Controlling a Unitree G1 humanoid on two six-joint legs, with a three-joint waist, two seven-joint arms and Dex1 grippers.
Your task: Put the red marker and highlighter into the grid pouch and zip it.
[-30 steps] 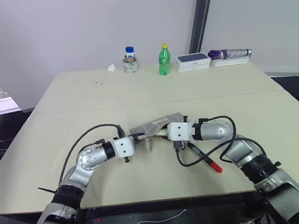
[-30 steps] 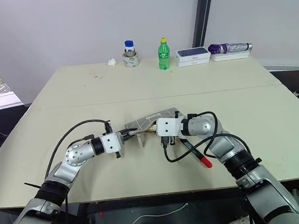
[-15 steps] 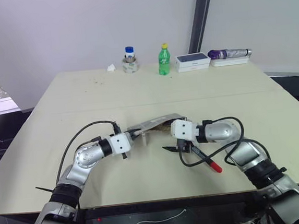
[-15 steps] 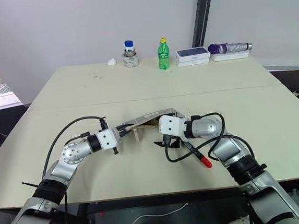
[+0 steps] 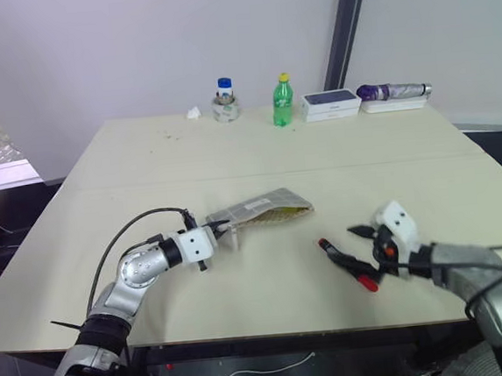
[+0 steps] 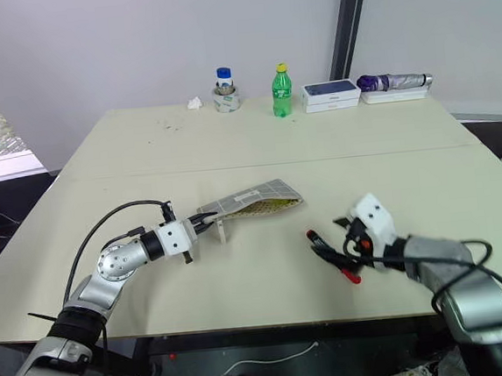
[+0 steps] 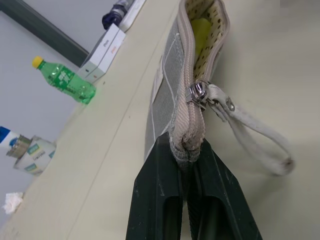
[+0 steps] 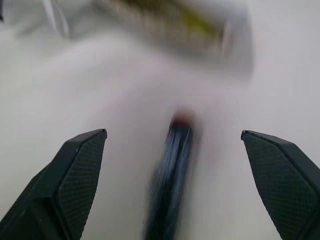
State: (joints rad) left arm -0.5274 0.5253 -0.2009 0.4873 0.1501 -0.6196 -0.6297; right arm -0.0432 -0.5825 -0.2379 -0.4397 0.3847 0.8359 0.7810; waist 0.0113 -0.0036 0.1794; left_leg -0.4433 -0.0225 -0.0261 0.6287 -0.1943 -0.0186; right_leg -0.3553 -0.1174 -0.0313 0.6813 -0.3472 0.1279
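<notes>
Silver arms, white wrists, black cables

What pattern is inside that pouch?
Cream lining with small dark dots inside the grid pouch, clearest in the left wrist view.

Pouch (image 7: 165, 95): woven grey cloth, dotted lining, metal zip pull (image 7: 196, 93), held in left claw (image 7: 186, 165). Fingers (image 8: 75, 175) of right claw: matt black, cross-hatched. Marker (image 5: 346, 264) between them: glossy plastic. Table (image 5: 230, 155): matt, smooth.
</notes>
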